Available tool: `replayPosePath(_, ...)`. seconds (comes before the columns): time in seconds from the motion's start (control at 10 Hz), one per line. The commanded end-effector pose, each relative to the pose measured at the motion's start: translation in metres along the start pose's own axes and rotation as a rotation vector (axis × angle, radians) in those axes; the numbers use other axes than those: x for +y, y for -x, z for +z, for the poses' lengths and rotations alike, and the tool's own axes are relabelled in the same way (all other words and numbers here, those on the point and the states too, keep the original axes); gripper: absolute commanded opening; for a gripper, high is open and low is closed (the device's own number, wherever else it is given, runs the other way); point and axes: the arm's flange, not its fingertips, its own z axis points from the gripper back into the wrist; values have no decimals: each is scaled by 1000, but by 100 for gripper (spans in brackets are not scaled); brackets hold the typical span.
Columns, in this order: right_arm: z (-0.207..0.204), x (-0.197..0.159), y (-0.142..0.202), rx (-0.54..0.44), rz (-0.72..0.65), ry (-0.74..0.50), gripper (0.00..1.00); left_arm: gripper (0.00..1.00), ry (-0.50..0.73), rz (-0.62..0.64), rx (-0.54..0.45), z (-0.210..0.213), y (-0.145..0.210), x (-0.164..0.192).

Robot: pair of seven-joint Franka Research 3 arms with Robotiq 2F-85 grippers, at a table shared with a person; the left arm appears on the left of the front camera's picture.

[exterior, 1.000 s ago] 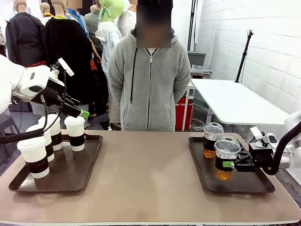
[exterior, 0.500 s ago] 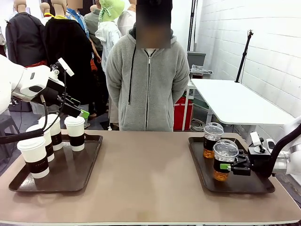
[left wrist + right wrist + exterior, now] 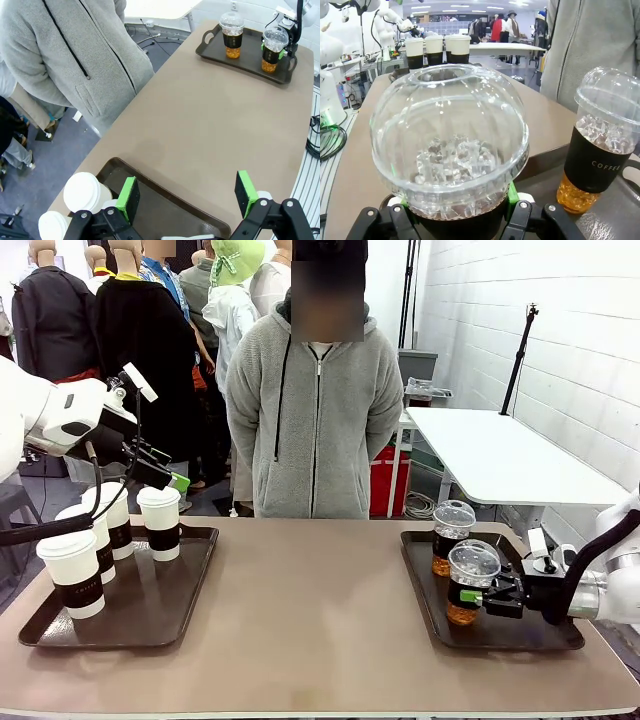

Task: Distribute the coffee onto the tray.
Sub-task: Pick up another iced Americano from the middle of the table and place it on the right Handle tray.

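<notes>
Four white lidded paper cups with dark sleeves (image 3: 160,522) stand on the brown left tray (image 3: 150,615). My left gripper (image 3: 165,478) hovers open just above and behind them. In the left wrist view its green pads (image 3: 128,199) are spread wide, with nothing between them, over that tray's rim (image 3: 165,192). Two clear dome-lidded cups of amber coffee are on the right tray (image 3: 530,635). My right gripper (image 3: 472,597) is shut on the nearer cup (image 3: 472,580), low over the tray floor. Up close, that held cup (image 3: 450,140) has the other one (image 3: 605,145) beside it.
A person in a grey zipped hoodie (image 3: 315,410) stands at the far edge of the table, hands behind the back. The wide middle of the brown tabletop (image 3: 310,620) lies between the two trays. A white side table (image 3: 500,455) stands behind the right tray.
My right gripper has carried the nearer dome-lidded cup slightly left and lower toward the tray floor. The left arm and the white cups have not moved.
</notes>
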Motion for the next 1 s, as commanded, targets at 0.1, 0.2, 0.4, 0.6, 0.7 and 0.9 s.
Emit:
replayPosePath(0.1, -6, -3, 4, -13, -8, 6, 73, 100, 11, -11, -5, -2, 3, 3)
replayPosePath(0.2, -6, -1, 3, -10, -34, -5, 93, 100, 11, -11, -5, -2, 3, 3)
replayPosePath(0.4, -2, 2, 2, -14, -48, -6, 100, 100, 11, -11, -5, -2, 3, 3)
replayPosePath(0.6, 2, 3, 2, -8, -63, 0, 100, 100, 11, -11, -5, -2, 3, 3)
replayPosePath(0.7, 6, 6, 2, -9, -73, 5, 100, 100, 11, -11, -5, -2, 3, 3)
replayPosePath(0.9, 22, 16, 6, -9, -92, 29, 100, 100, 11, -11, -5, -2, 3, 3)
